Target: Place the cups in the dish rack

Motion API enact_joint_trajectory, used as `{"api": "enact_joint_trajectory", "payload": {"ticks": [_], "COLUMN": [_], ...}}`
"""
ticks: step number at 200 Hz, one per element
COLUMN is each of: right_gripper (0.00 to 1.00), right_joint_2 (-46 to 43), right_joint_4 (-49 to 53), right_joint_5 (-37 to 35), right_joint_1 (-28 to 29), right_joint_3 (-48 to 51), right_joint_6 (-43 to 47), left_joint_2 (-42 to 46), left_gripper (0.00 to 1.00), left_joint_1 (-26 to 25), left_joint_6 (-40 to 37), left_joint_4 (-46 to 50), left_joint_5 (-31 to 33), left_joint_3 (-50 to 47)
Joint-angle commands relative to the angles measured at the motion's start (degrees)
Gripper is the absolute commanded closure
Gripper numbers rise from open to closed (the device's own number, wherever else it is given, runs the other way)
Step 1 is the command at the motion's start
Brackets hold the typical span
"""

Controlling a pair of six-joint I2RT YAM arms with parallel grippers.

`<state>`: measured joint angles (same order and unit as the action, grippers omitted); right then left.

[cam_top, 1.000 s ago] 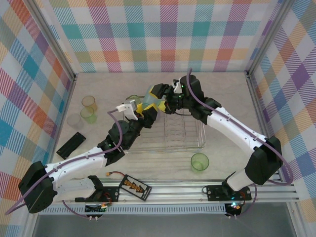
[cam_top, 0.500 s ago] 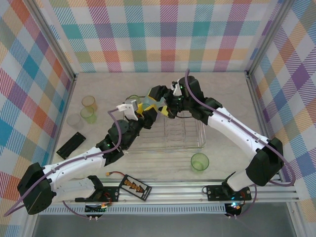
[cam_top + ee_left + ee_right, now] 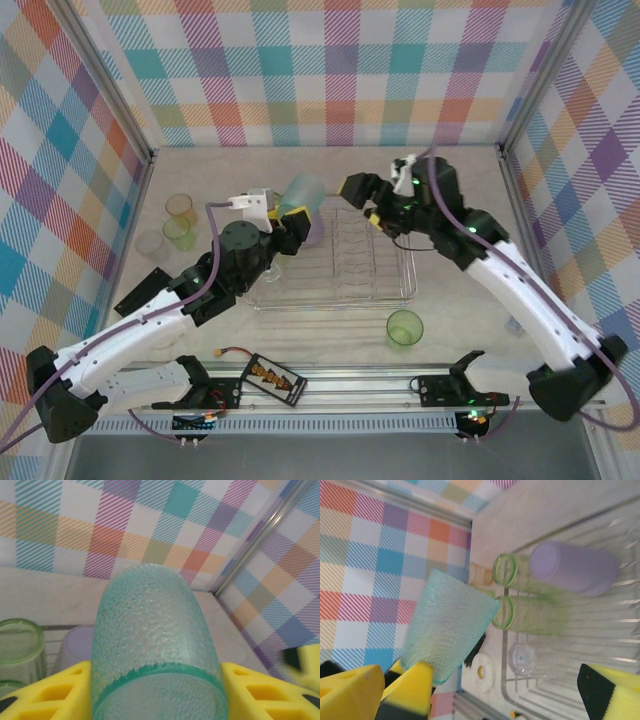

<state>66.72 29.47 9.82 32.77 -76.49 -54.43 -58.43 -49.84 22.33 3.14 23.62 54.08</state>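
A teal cup (image 3: pixel 303 191) hangs tilted over the far left corner of the dish rack (image 3: pixel 375 268), with my left gripper (image 3: pixel 296 212) shut on its base end. In the left wrist view the teal cup (image 3: pixel 157 645) sits between my yellow fingers (image 3: pixel 47 692). My right gripper (image 3: pixel 362 198) stands open just right of the cup, apart from it. The right wrist view shows the teal cup (image 3: pixel 447 622), and inside the rack (image 3: pixel 600 630) a lilac cup (image 3: pixel 575 567), two green cups (image 3: pixel 530 615) and a clear cup (image 3: pixel 522 657).
An orange cup (image 3: pixel 181 208), a green cup (image 3: pixel 178 232) and a clear cup (image 3: pixel 150 245) stand on the table at the left. Another green cup (image 3: pixel 405 327) stands in front of the rack. A black box (image 3: pixel 142 293) and one with orange marks (image 3: pixel 273 378) lie near the front.
Both grippers were at the teal cup; my right gripper has let go and drawn back to the right. My left gripper now holds the cup alone, raised slightly.
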Motion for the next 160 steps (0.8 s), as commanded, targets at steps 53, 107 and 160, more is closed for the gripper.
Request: {"api": "enact_joint_trajectory", "payload": {"ticks": [53, 107, 160], "right_gripper": [0.01, 0.01, 0.01], "right_joint_2": [-11.3, -14.1, -13.2], "right_joint_4": [25.2, 26.8, 26.9], "right_joint_5": [-16.6, -19.3, -18.3], "right_joint_1": [-9.0, -9.5, -9.6], "right_joint_3": [-3.0, 0.6, 2.5], "right_joint_6": [18.2, 19.5, 20.4], "left_joint_2": [-13.8, -26.6, -38.8], "left_gripper": [0.72, 0.73, 0.76], "left_joint_1": [-0.6, -0.3, 0.5], "left_joint_6": [-0.5, 1.0, -0.1], "left_joint_4": [44.4, 59.5, 65.6], "left_joint_5": [-6.6, -12.7, -15.3], "left_joint_3": [28.1, 43.6, 52.3]}}
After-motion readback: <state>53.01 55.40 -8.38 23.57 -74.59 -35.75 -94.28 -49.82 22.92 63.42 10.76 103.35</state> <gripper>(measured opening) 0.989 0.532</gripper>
